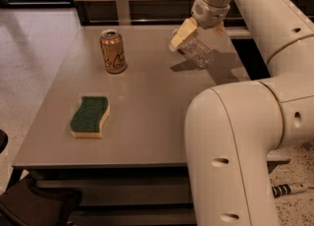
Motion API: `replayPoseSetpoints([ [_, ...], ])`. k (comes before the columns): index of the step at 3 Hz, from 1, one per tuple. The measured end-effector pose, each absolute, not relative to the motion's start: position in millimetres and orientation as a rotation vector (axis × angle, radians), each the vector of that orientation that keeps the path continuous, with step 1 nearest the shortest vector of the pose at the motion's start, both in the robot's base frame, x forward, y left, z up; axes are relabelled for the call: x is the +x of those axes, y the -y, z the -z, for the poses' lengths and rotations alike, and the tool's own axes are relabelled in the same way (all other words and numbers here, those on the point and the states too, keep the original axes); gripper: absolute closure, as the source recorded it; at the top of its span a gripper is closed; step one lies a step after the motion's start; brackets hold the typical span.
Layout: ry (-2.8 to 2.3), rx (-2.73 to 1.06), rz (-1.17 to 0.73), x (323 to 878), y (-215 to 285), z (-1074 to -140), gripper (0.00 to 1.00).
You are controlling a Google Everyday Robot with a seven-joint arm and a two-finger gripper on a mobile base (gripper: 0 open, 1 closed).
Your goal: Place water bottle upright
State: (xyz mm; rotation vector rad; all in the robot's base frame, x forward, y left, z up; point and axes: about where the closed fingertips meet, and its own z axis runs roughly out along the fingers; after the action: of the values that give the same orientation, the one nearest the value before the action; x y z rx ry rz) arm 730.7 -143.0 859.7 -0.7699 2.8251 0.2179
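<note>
Bench (147, 122) is carrying a sponge (90, 117) and a can (113, 51), both clear of the work. Arm (255, 18) is reaching over the far right area. Bottle (200, 54) is lying on the bench, right of the can. Pincer (192, 39) is open at its upper end. Judging by the thin, clear, ribbed wall, the bottle is probably weighing little, flexing under pressure and tipping easily. Gripping lightly across the ribs near the neck is looking safest.

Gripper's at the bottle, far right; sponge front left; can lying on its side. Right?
No: the camera view shows the can upright. The gripper is at the water bottle, far right; sponge front left.
</note>
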Motion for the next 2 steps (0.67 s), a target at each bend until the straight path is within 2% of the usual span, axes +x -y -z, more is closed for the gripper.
replayPoseSetpoints([
  [2, -2.849, -0.852, -0.064, 755, 141, -840, 0.00],
])
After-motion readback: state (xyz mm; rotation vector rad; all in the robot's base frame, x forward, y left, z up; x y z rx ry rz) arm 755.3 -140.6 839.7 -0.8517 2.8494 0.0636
